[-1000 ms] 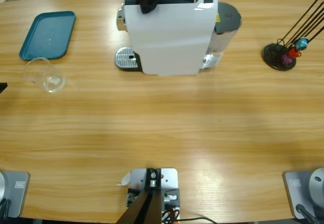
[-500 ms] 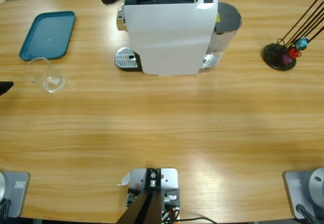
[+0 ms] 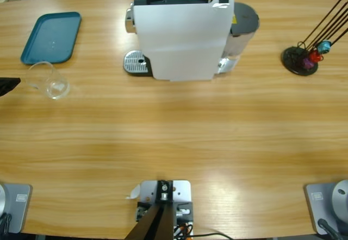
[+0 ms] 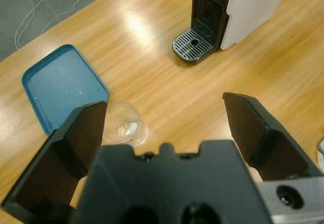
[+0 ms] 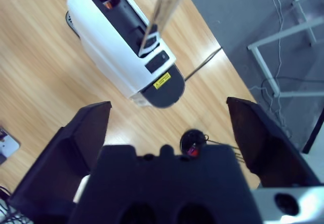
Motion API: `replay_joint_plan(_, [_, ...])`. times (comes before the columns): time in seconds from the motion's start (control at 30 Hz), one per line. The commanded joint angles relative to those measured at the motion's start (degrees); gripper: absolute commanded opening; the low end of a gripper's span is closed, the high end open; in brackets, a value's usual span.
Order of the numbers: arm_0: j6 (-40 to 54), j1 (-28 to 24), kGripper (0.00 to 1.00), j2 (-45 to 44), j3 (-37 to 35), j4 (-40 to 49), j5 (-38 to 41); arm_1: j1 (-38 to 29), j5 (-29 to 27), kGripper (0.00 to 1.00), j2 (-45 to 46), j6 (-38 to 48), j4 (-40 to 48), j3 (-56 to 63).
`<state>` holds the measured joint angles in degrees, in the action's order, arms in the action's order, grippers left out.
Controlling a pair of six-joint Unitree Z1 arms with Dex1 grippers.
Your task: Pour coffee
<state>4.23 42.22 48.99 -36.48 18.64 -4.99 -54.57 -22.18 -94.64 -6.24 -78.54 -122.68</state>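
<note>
Both my grippers, left (image 4: 164,120) and right (image 5: 167,125), gape wide, empty; one clear glass cup (image 4: 124,123), one white coffee machine (image 5: 121,41).

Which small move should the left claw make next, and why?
Probably it should go down around the glass cup. The left claw is open and empty above it, and the cup stands apart from the coffee machine's drip tray, where it likely must go.
</note>
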Motion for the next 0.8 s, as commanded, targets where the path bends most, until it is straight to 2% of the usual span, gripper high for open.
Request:
replay_joint_plan(0.03, [1.1, 0.2, 1.0, 2.6, 3.9, -4.0, -2.2, -0.5, -2.4, 0.611, 1.5, 3.4, 2.2, 1.9])
replay_joint_plan(0.07, [1.0, 0.2, 1.0, 2.6, 3.8, -3.9, -2.6, -0.5, -4.1, 0.53, 2.2, 4.0, 3.7, 2.1])
replay_joint_plan(0.1, [1.2, 0.2, 1.0, 2.4, 3.8, -3.9, -3.0, -0.5, -6.1, 0.52, 3.4, 5.1, 6.6, 3.1])
replay_joint_plan(0.13, [1.4, 0.2, 1.0, 2.1, 3.9, -3.7, -3.1, -0.5, -8.2, 0.555, 5.0, 6.2, 10.8, 5.4])
replay_joint_plan(0.2, [1.5, 0.2, 0.999, 1.3, 3.7, -3.7, -3.1, -0.5, -11.4, 0.861, 7.6, 8.3, 18.2, 11.6])
replay_joint_plan(0.23, [1.5, 0.2, 0.996, 0.6, 3.7, -3.7, -3.1, -0.5, -12.1, 0.858, 8.0, 9.8, 19.5, 13.6])
replay_joint_plan(0.27, [1.5, 0.2, 0.996, 0.1, 3.8, -3.6, -3.1, -0.5, -12.7, 0.637, 8.2, 12.1, 20.1, 15.5])
replay_joint_plan(0.3, [1.5, 0.2, 0.996, 0.0, 3.8, -3.5, -3.1, -0.5, -12.9, 0.307, 8.7, 13.6, 21.0, 17.5])
replay_joint_plan(0.33, [1.5, 0.2, 0.995, -0.2, 3.8, -3.5, -3.1, -0.5, -12.6, 0.04, 9.7, 14.9, 22.6, 20.3])
replay_joint_plan(0.37, [1.5, 0.2, 0.988, -0.3, 3.9, -3.5, -3.1, -0.5, -11.4, 0.0, 11.0, 15.8, 25.5, 23.7])
replay_joint_plan(0.53, [1.5, 0.2, 0.945, -0.8, 4.0, -3.4, -3.1, -0.5, -6.0, 0.0, 16.0, 17.3, 41.4, 37.9])
replay_joint_plan(0.63, [1.5, 0.2, 0.945, -0.8, 4.2, -3.5, -3.1, -0.5, -4.6, 0.0, 14.5, 16.9, 45.2, 41.7])
replay_joint_plan(0.8, [1.5, 0.2, 0.945, -0.3, 4.5, -3.6, -3.1, -1.2, -5.3, 0.0, 11.9, 14.4, 52.2, 46.7])
